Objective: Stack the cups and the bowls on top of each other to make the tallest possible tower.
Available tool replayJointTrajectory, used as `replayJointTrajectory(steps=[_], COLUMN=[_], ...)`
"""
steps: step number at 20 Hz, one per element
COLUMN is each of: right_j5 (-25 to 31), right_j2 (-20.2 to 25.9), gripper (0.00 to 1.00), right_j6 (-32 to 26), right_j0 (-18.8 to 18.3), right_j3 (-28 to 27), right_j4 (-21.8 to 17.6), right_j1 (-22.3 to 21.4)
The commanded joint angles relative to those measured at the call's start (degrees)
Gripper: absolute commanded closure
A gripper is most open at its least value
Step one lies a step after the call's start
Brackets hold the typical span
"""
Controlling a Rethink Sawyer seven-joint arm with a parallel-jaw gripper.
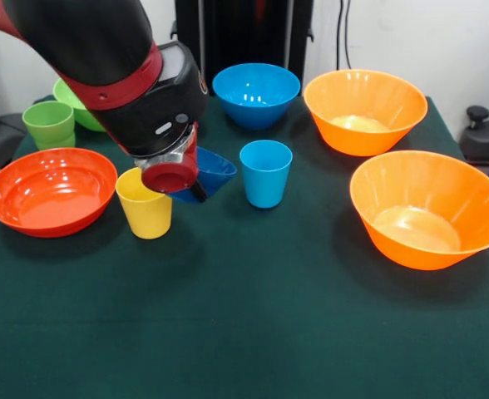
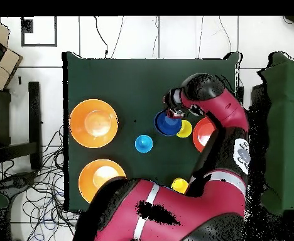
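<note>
On the green worktop (image 1: 253, 324) the front view shows six bowls and three cups, and the overhead view adds a fourth cup. The bowls: two large orange ones, the far orange bowl (image 1: 365, 110) and the near orange bowl (image 1: 430, 208), stand close together on one side; a light blue bowl (image 1: 256, 93) sits at the back; a red-orange bowl (image 1: 51, 190) lies at the other side; a green bowl (image 1: 76, 105) is mostly hidden behind the arm; and a small dark blue bowl (image 1: 215, 171) is tilted on its side just under the arm's wrist. The cups: a light blue cup (image 1: 265, 172) stands upright beside the dark blue bowl, a yellow cup (image 1: 145, 202) stands upright between that bowl and the red-orange bowl, and a green cup (image 1: 49, 124) stands upright in front of the green bowl. From above, a second yellow cup (image 2: 180, 185) shows close to the arm's body. Nothing is stacked; every piece but the dark blue bowl sits apart on the cloth. The fingers (image 1: 196, 189) reach down at the rim of the dark blue bowl, which hangs tilted from them, seen from above at (image 2: 168, 123); the wrist covers them, so I cannot tell how far apart they stand.
</note>
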Motion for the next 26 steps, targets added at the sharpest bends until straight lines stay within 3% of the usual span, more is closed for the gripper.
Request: replayJointTrajectory(steps=[1, 26], right_j5=[4.3, 4.5], right_j2=[4.1, 4.4], gripper=[1.00, 1.00], right_j6=[2.3, 3.7], right_j0=[0.7, 2.2], right_j3=[-2.7, -4.3], right_j4=[-4.6, -4.0], right_j1=[0.7, 1.4])
